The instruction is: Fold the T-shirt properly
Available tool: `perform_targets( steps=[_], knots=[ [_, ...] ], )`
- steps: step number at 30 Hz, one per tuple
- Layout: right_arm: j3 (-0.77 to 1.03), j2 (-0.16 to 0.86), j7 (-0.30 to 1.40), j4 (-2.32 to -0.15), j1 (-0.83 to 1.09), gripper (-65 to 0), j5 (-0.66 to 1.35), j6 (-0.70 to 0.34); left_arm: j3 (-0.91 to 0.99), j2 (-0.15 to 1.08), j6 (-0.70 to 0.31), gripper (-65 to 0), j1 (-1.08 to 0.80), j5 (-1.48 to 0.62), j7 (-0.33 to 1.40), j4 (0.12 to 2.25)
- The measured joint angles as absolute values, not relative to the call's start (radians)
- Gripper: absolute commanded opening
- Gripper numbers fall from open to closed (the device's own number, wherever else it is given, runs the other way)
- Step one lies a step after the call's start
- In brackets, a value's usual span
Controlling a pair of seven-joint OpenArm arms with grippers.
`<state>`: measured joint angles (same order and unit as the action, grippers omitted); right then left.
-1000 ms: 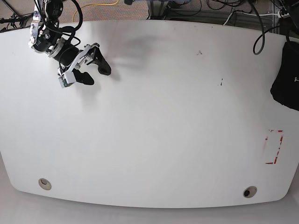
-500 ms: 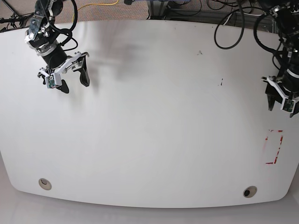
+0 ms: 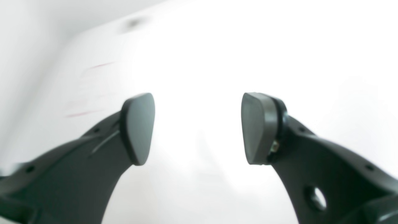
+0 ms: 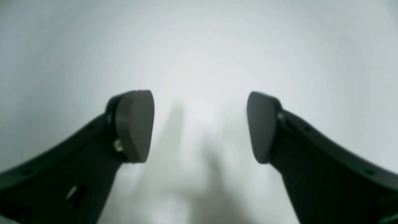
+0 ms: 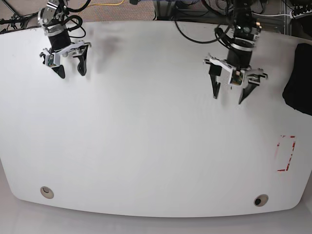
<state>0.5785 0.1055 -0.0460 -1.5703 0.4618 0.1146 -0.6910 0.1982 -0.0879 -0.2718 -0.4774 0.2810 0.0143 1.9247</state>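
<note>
In the left wrist view, the left gripper has its two dark fingers spread wide with nothing between them; the rounded pads face each other over the glaring white table, and faint red lines show blurred on the surface at the left, too washed out to read as writing. In the right wrist view, the right gripper is likewise spread apart and holds nothing, its pads hanging above bare grey-white table with soft shadows of the fingers below. In the base view, the right gripper sits near the far left corner of the table, fingers pointing down and parted, while the left gripper hangs over the far right-centre part of the table, also parted and empty. The T-shirt lies as a black bunched heap at the right edge of the table, partly cut off by the picture's border, well apart from both grippers. A small red dashed rectangle is marked on the table near the right edge, on the near side of the T-shirt; no lettering can be read on it. Two round holes sit near the front edge, and cables lie beyond the far edge. No brand or label is legible anywhere.
</note>
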Motion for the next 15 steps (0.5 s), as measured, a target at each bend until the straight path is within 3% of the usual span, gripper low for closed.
perform_targets(
  steps=[9,15],
  knots=[
    [0.568,0.101,-0.084,-1.568,0.709,-21.2,0.284,-0.697,0.112,-0.103,-0.224,-25.3,-0.835,0.284,-0.128,1.935],
    [0.557,0.063,-0.106,-1.570,0.863,-21.2,0.323,-0.681,0.027,-0.111,-0.249,-25.3,-1.126,0.288,-0.258,1.934]
  ],
)
